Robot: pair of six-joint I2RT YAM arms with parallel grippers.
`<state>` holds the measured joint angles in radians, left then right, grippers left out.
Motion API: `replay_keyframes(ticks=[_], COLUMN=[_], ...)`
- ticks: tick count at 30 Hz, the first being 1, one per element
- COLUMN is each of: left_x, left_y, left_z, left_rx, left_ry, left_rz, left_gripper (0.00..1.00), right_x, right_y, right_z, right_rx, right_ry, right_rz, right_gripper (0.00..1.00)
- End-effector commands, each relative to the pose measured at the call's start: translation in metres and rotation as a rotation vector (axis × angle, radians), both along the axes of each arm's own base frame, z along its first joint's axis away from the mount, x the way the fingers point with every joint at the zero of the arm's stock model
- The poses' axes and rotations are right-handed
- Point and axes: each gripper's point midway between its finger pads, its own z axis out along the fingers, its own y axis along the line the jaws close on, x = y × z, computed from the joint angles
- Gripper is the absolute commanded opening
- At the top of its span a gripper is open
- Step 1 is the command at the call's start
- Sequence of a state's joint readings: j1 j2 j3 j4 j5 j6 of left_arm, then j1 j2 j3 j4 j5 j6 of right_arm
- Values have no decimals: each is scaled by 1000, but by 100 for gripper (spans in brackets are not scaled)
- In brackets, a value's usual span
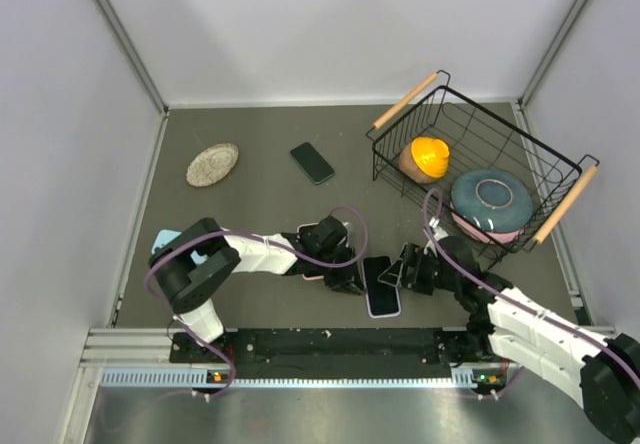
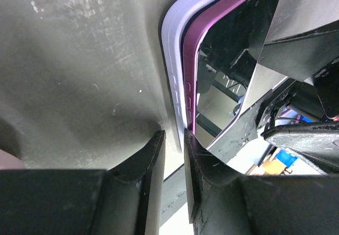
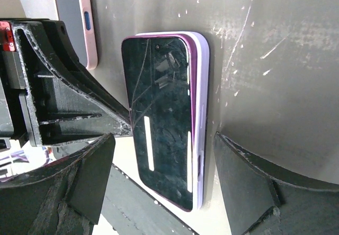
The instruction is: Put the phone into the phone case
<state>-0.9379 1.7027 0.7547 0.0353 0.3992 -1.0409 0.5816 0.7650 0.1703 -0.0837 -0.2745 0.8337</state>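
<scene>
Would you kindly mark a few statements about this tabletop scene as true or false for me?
1. The wire basket holds an orange object and a blue bowl. True.
2. The purple-edged phone lies screen up on a lavender case. True.
3. The right hand is clamped on that phone. False: its fingers stand apart on either side, gripping nothing.
4. The woven mat sits inside the basket. False: it lies on the table, far left.
5. A second, dark phone lies on the table left of the basket. True.
</scene>
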Motion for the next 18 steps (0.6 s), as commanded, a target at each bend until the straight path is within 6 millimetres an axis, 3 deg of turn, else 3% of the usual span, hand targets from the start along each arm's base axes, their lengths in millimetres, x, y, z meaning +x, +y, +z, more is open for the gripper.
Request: replay_keyframes(ticks=[1,7,8,10,11,14,17,18], left_x=[6,4,4,4,4,4,4,4], left_y=[-7,-8,-8,-8,-8,-8,-7,-7], left_z=[0,-3,-2,-1,-1,-2,-2,-2], left_rx=[-8,-7,-9,-11,-10,-9,-9,-11], left_ry=[-30,-18,-16,-18,-20,-18,-15,-16], left_rz=[-7,-13,-13,-13,-13,-12,-8,-5], left_gripper=[26,18,17,15,14,13,12,12], right_x=[3,2,7,-1,3,-4,-10,-10], right_y=[11,31,41,52,60,67,67,65], right_z=[8,17,33,45,68,94,100,90], right_rx=[21,121,196,292,384,507,534,500], right_ry=[-18,15,-18,-13,-64,-89,-91,-56], right_rz=[20,44,52,105,119,163,183,171], right_gripper=[76,77,77,77,77,76,75,74])
